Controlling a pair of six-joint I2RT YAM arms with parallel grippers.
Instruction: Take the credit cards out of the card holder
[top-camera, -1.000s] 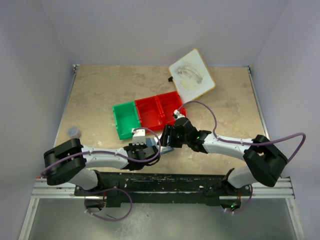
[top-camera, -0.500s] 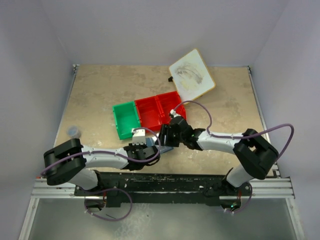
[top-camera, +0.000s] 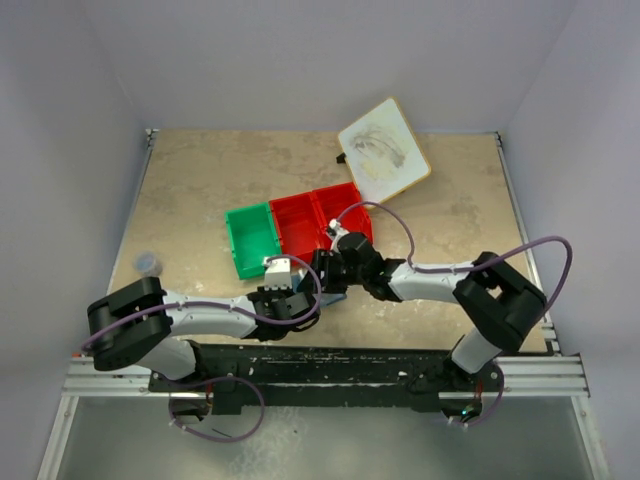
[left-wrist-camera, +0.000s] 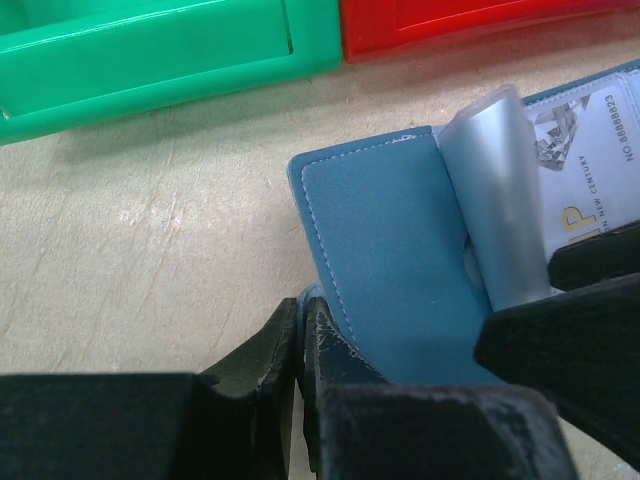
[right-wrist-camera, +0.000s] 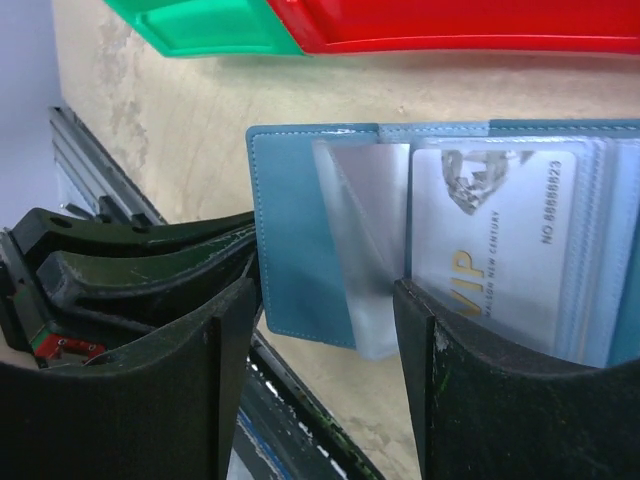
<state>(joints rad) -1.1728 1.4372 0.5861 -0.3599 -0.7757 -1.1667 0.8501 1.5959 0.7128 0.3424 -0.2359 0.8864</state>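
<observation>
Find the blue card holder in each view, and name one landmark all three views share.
Top external: card holder, a blue sliver at centre, mostly hidden.
Left wrist: card holder at centre-right, open.
Right wrist: card holder across the middle, open.
Shared landmark: green bin, above it in every view.

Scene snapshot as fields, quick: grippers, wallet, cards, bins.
left gripper: shut on the card holder's near edge
right gripper: open, fingers either side of the clear sleeve
card holder: blue, lying open on the tabletop
clear sleeve: lifted and curled
VIP card: grey-white, inside the holder's sleeves
cards out: none visible
green bin: beyond the holder, next to the red bin
</observation>
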